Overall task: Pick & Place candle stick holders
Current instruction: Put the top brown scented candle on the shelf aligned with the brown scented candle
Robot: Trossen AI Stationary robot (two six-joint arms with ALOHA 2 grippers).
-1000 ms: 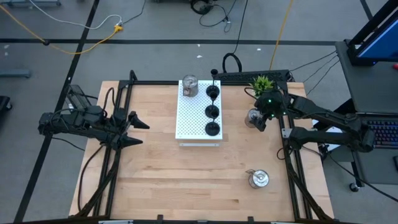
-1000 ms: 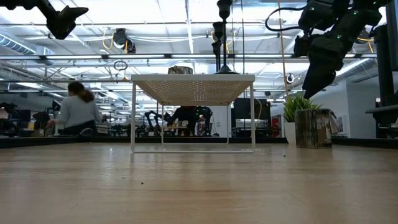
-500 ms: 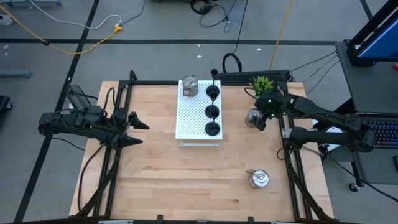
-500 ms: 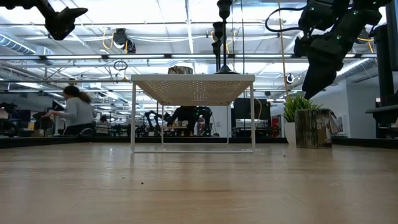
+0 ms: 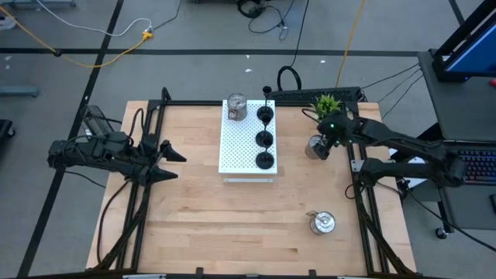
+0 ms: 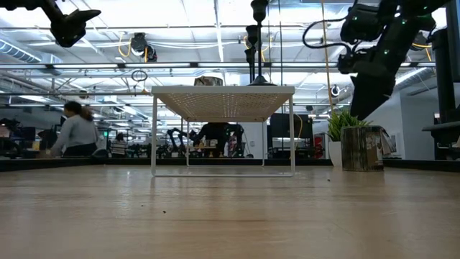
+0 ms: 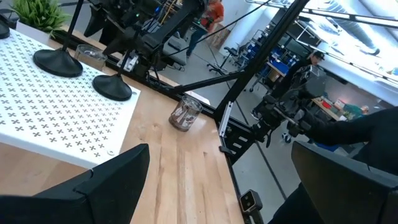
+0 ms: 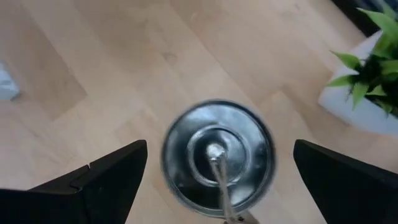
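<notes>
We begin with the wooden table [image 5: 232, 225], which carries a white perforated stand [image 5: 240, 143] near its middle. On this stand we see three black holders [image 5: 264, 139] in a row and one silver holder [image 5: 235, 108] at the far corner. All of these are well apart from the right gripper [image 5: 319, 149], on the side away from its arm.

The right gripper hangs directly above another silver holder [image 8: 217, 155] that stands on the bare wood. In the right wrist view its two fingers [image 8: 106, 177] are spread wide, one on each side of the cup, and they do not touch it. The small green plant [image 5: 326, 103] is just beside this gripper. A third silver holder [image 5: 321, 222] stands alone on the table, well apart from the gripper, toward the near edge.

The left gripper [image 5: 167, 162] waits over the left side of the table, also with its fingers spread and holding nothing.

We judge that the step in hand is to pick up the cup below the right gripper. To do it well, we should come straight down and keep the cup centred between the fingers. We should close on the round wall only when the tips are below the rim, because the shiny surface may slip. We must also keep away from the plant.
</notes>
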